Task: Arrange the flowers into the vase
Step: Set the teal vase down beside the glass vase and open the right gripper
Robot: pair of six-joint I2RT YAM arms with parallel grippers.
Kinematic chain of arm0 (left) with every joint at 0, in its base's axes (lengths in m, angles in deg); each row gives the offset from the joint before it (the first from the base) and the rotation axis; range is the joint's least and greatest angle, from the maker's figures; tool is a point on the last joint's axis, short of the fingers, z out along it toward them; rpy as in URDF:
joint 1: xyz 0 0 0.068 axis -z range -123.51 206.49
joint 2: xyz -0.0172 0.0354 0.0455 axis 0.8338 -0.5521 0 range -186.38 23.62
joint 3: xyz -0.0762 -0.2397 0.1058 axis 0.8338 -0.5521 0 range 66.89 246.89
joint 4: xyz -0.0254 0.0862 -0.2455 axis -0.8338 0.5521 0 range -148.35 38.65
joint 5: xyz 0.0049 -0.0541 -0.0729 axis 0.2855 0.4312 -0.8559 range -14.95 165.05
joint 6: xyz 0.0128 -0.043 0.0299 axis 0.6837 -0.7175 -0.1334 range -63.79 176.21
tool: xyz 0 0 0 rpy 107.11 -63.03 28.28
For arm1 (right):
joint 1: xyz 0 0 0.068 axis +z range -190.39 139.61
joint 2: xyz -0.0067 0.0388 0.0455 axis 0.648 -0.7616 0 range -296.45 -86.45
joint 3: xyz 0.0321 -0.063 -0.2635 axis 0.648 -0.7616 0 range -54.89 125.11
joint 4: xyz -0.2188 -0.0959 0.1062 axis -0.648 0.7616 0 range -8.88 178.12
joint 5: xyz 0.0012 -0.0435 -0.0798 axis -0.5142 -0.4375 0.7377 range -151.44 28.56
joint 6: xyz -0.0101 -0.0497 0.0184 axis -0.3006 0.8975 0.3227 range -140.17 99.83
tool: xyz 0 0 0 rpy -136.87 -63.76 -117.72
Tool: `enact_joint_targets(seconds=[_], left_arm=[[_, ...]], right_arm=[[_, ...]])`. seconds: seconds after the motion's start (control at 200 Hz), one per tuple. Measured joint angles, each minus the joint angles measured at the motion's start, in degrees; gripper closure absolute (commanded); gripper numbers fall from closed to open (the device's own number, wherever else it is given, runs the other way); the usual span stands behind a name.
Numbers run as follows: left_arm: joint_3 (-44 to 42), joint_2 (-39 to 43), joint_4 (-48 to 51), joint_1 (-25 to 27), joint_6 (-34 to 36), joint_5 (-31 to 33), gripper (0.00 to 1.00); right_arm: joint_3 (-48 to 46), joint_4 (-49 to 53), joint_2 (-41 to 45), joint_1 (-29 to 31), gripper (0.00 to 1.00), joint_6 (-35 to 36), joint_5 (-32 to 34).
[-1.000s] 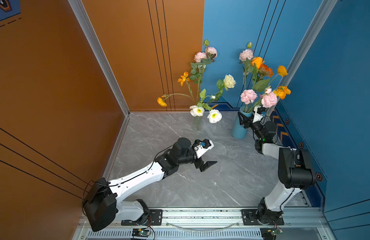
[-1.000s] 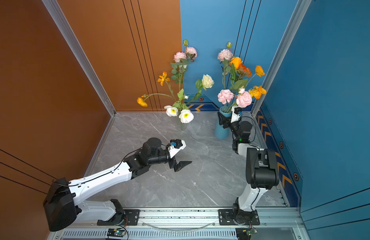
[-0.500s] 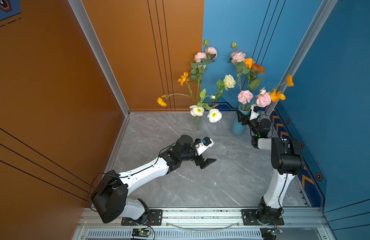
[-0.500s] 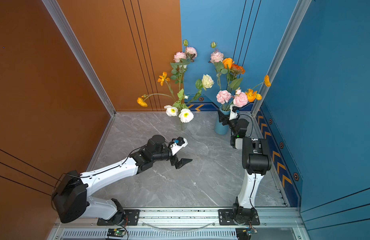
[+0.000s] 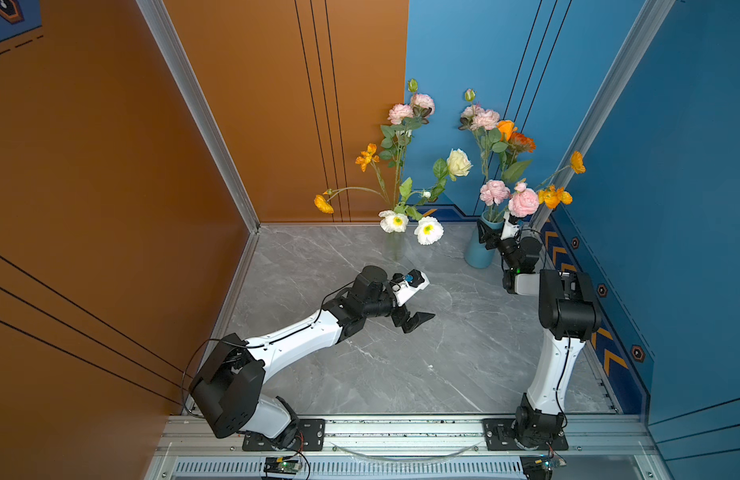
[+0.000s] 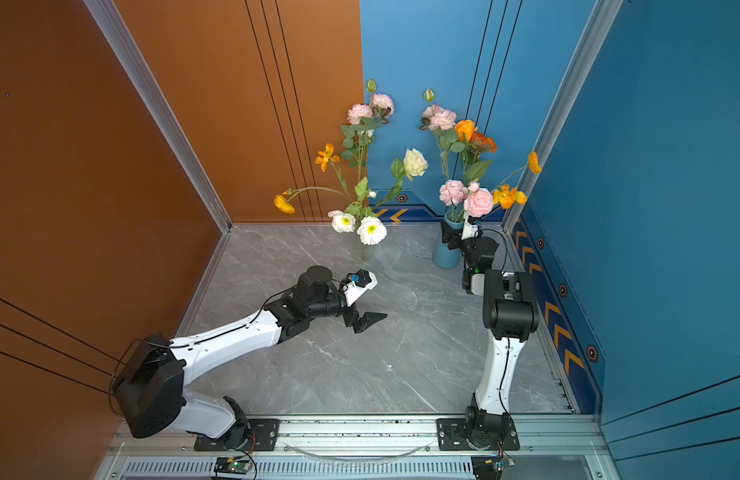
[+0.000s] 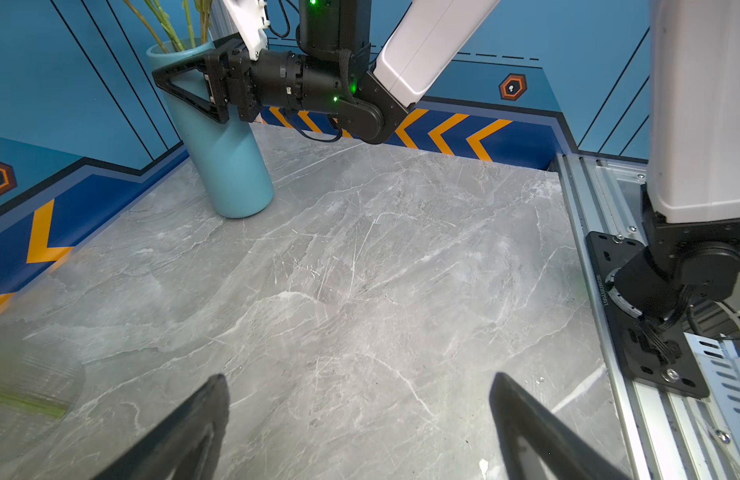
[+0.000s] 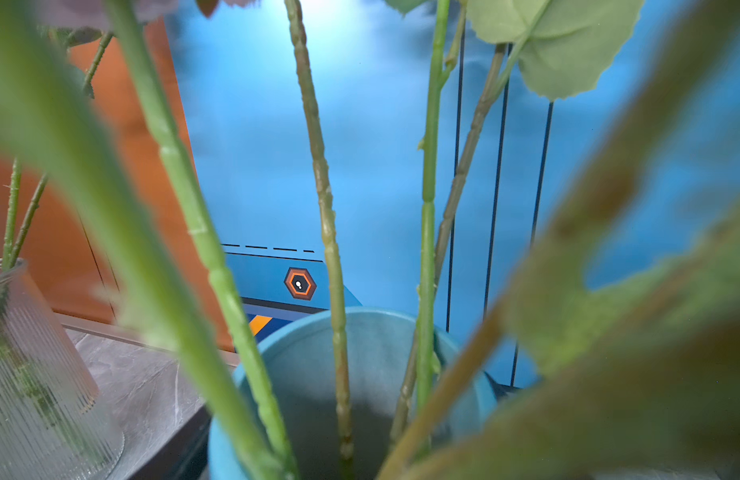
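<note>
Beside ribbed glass vase point(image 5: 395, 248) stands smooth blue vase point(image 5: 478, 254).

The left tool point(image 7: 358, 377) hangs over the grey marbled surface point(image 7: 360, 257), its two black fingers point(image 7: 202, 415) spread wide with nothing between them. Across the surface stands a blue vase point(image 7: 231, 166) holding green stems point(image 7: 168, 29). The right tool point(image 7: 162, 79) reaches it from the side: one triangular finger lies against the near wall just under the rim, and the other is hidden behind the vase. A blurred ribbed glass vase point(image 7: 27, 390) shows at the view's edge.
</note>
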Motion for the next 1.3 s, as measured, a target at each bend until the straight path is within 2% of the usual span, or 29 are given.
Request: enact_joint_targets(seconds=[0.19, 0.47, 0.641, 0.986, 1.091, 1.296], left_arm=[[0.13, -0.33, -0.07, -0.2, 0.0, -0.52, 0.02], [0.13, -0.33, -0.07, -0.22, 0.0, -1.07, 0.02], [0.13, -0.33, -0.07, -0.22, -0.02, -1.42, 0.02], [0.13, -0.33, -0.07, -0.26, -0.04, -1.64, 0.02], [0.13, -0.33, -0.07, -0.26, -0.04, -1.75, 0.02], [0.13, -0.33, -0.07, -0.61, -0.04, -2.14, 0.02]], right_arm=[[0.09, -0.28, -0.22, -0.04, 0.65, -0.55, 0.0], [0.09, -0.39, -0.22, -0.11, 0.5, -1.57, -0.02], [0.09, -0.42, -0.22, -0.11, 0.45, -1.79, -0.02], [-0.63, -1.6, -0.22, -0.11, 0.12, -2.71, -0.04], [-0.85, -5.33, 0.07, 0.02, 0.02, -3.13, -0.17], [-1.84, -9.35, 0.68, 0.57, 0.01, -3.08, -0.22]])
